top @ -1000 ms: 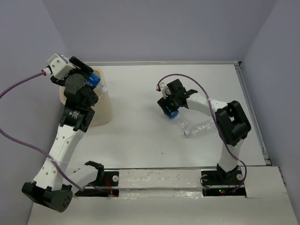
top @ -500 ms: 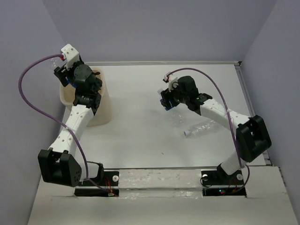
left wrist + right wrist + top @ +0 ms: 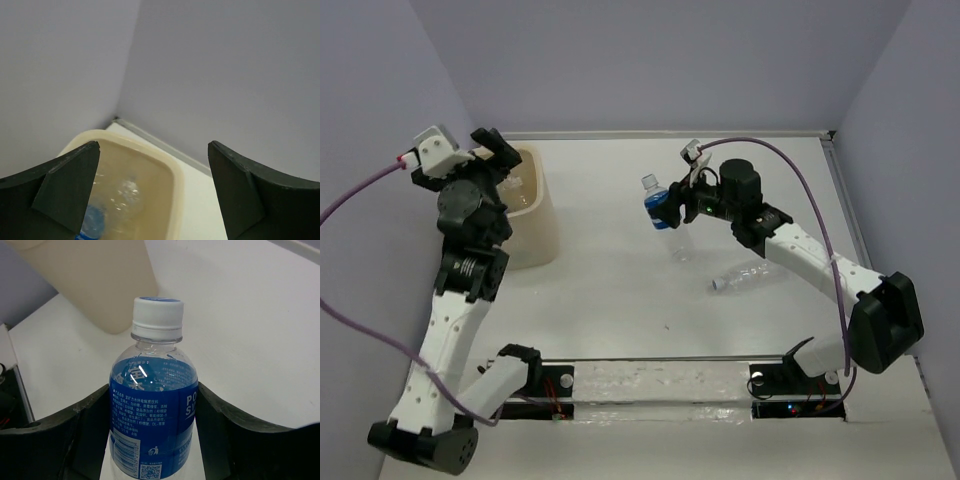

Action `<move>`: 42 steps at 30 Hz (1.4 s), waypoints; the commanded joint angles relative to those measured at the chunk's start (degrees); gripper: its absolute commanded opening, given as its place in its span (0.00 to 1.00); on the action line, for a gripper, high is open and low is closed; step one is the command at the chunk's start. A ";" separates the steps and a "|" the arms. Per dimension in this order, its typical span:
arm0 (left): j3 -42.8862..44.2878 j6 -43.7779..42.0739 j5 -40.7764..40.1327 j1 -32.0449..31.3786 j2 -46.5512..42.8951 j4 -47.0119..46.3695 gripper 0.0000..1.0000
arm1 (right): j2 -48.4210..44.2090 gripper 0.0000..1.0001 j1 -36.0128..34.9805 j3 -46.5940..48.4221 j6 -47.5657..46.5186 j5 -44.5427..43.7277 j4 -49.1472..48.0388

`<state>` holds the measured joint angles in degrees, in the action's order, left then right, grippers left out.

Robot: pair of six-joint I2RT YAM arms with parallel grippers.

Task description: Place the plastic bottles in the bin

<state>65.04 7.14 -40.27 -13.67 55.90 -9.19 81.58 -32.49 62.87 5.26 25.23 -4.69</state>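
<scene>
Right pincer [image 3: 673,208] raised bottle [image 3: 654,202], arm outstretched.

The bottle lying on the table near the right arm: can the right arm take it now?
Probably not yet. The lying bottle is close with nothing between, but the right tool is closed on a blue-labelled bottle.

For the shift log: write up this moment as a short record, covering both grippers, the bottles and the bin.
left gripper: open, empty, above the bin
right gripper: shut on a blue-labelled bottle, at its label
bin: cream, far left of the table, at least two bottles inside
loose bottle: clear, white cap, lying on the table
not yet binned: the held bottle and the loose one
</scene>
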 commanded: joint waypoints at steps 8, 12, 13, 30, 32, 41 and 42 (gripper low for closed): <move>-12.48 16.33 30.42 -0.48 -30.31 15.42 0.99 | 2.17 0.57 -9.15 14.11 12.23 1.14 -8.58; -10.29 17.21 32.27 -0.39 -36.99 19.64 0.99 | 8.84 0.57 -13.46 23.15 15.04 -0.45 -10.86; -8.89 17.21 32.62 -0.48 -37.61 20.69 0.99 | 10.42 0.57 -14.35 25.35 15.31 -1.32 -11.30; -8.69 18.79 38.25 -6.89 -43.41 19.83 0.99 | 52.61 0.54 -19.89 81.25 17.24 -4.48 -23.34; -9.48 18.44 37.81 -7.68 -44.21 19.30 0.99 | 57.36 0.54 -19.89 83.89 18.55 -7.03 -26.33; -10.90 17.74 37.89 -8.83 -43.42 18.33 0.99 | 63.11 0.86 -22.97 84.64 11.02 -15.21 -28.36; -10.72 17.91 38.07 -8.83 -43.42 18.33 0.99 | 63.09 0.88 -22.97 84.61 10.22 -15.21 -28.36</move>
<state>54.30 25.82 -3.46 -22.39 11.62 12.10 149.56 -54.48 148.46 20.25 13.50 -28.23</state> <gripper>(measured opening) 0.989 0.824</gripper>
